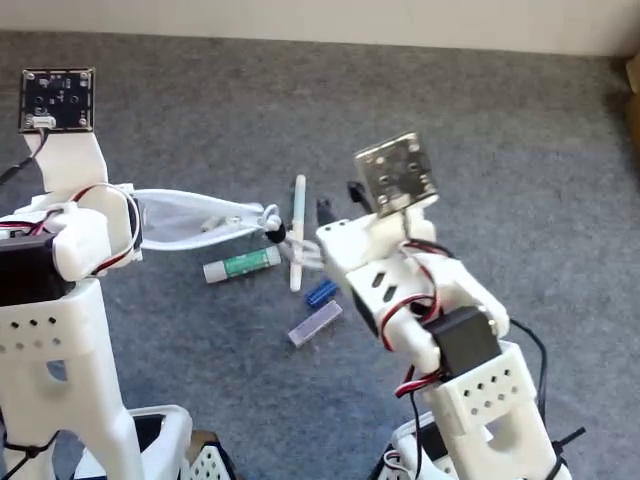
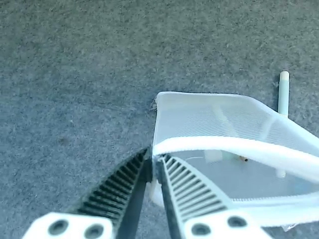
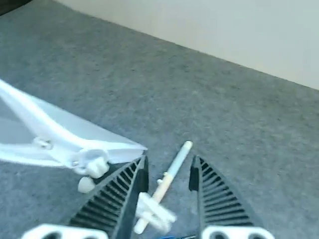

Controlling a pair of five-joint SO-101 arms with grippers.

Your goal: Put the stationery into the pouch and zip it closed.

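So the white mesh zip pouch (image 1: 185, 215) is held up long-ways above the grey carpet-like tabletop (image 1: 480, 130). One short end is at the left arm, and the end with the ring-shaped zipper pull (image 1: 270, 216) points at the right arm. The slim white pen (image 1: 297, 225) lies crosswise to that, long axis running from the arms' side toward the far edge, just beside the zipper-pull end. The left gripper (image 2: 154, 155) has its black ribbed fingers squeezed together on the pouch's thick white rim, right at a corner, so the mouth gapes a bit in its wrist view. The right gripper (image 3: 169, 159) is partly open and sits well above the pen, one finger on each side of the barrel in its wrist view. Neither finger is touching it, and nothing is gripped. Count: one pouch, one pen, one white glue stick with a green label (image 1: 242, 264), one small blue piece (image 1: 321, 293) and one pale lilac rectangular block (image 1: 315, 323). That's four loose bits, all out on the tabletop near the pouch's zipper end, between the two arms.
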